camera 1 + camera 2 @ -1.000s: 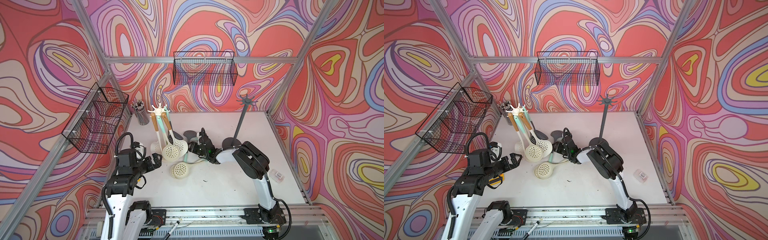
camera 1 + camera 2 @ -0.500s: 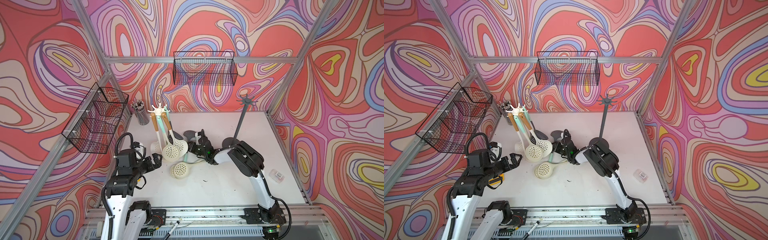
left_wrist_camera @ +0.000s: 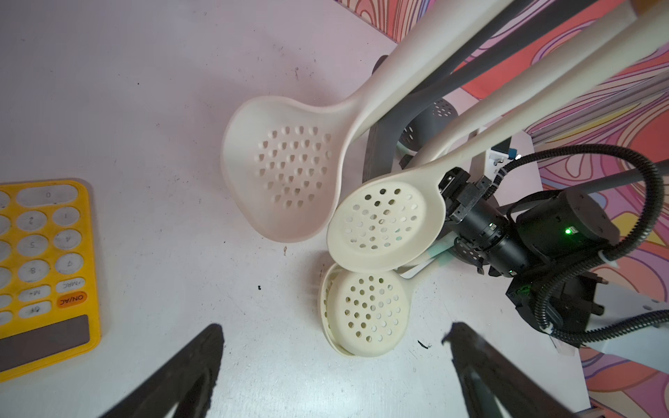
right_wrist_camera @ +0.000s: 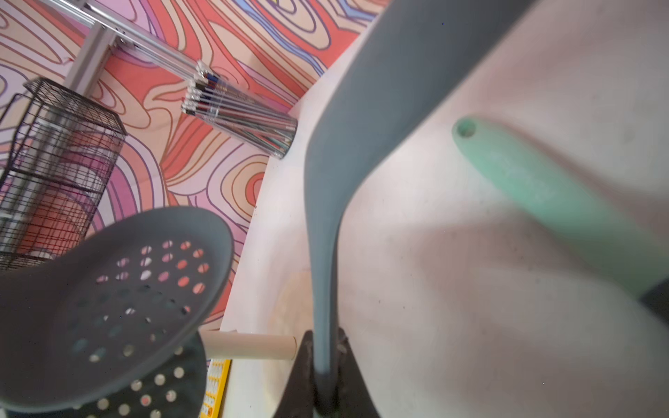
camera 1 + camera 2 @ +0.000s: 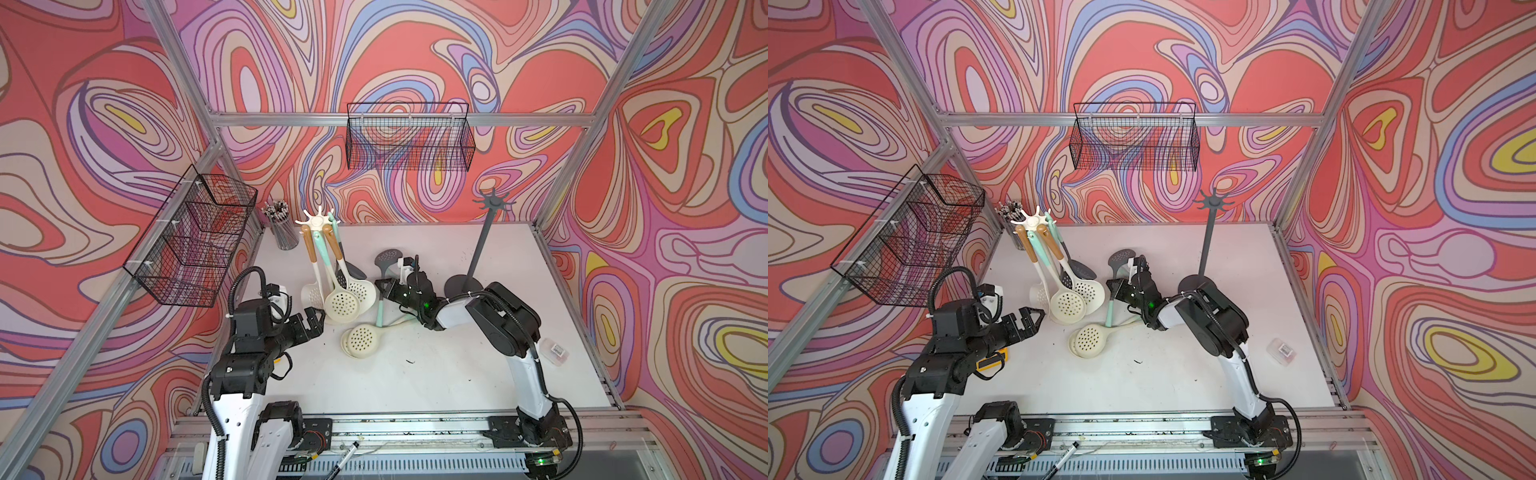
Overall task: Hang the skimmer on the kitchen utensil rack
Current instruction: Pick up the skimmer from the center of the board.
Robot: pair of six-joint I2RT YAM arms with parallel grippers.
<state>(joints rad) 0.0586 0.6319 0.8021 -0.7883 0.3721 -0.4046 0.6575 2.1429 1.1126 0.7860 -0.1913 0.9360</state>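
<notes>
- Jaws of the right claw (image 5: pixel 383 288) are pinched shut on the thin grey stem of the skimmer (image 4: pixel 319 253). Its wrist view shows that stem wedged between the two black fingers (image 4: pixel 297 391).
- That skimmer sits low over the middle of the table (image 5: pixel 415 374), holed head toward the back wall, between the white rack (image 5: pixel 318 219) and the foot of the dark stand (image 5: pixel 493 203). Whether it is clear of the tabletop I can't tell.
- Just beside the claw a teal handle (image 5: pixel 379 311) lies flat, and two cream skimmers (image 5: pixel 360 340) rest stacked on the table toward the front edge.
- Further out, the white rack already carries several skimmers, while the dark stand's hooks are bare.
- Left claw (image 5: pixel 316 320) hangs wide open and empty near the rack's dangling cream heads, touching nothing.
- Progress, as I read it: the pick-up looks made and little else. Left to do: raise the skimmer, bring its handle end up to a free hook, slip the hole over it, let go. Which of the two stands is meant I can't say, and the hole in this handle isn't in sight.
</notes>
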